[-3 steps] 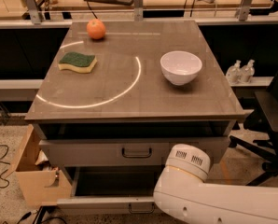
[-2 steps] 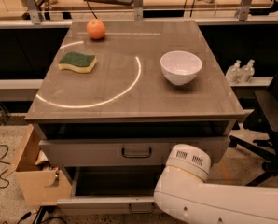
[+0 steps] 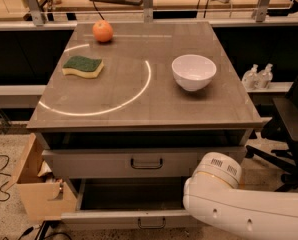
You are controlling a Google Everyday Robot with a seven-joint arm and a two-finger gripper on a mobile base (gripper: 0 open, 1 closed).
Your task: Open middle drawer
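Note:
The middle drawer (image 3: pixel 139 217) is the wide grey drawer with a low front at the bottom of the view. It stands pulled out, its dark interior (image 3: pixel 131 194) showing, with a small dark loop handle (image 3: pixel 151 223) at the centre. My white arm (image 3: pixel 239 206) fills the lower right corner and covers the drawer's right end. My gripper is out of view, beyond the arm at the lower right.
A taller-fronted grey drawer (image 3: pixel 146 162) sits above it. On the table top (image 3: pixel 139 104) are an orange (image 3: pixel 103 31), a green-and-yellow sponge (image 3: pixel 83 66) and a white bowl (image 3: pixel 194 72). A light-brown cardboard box (image 3: pixel 36 189) stands at the left, a black chair (image 3: pixel 289 129) at the right.

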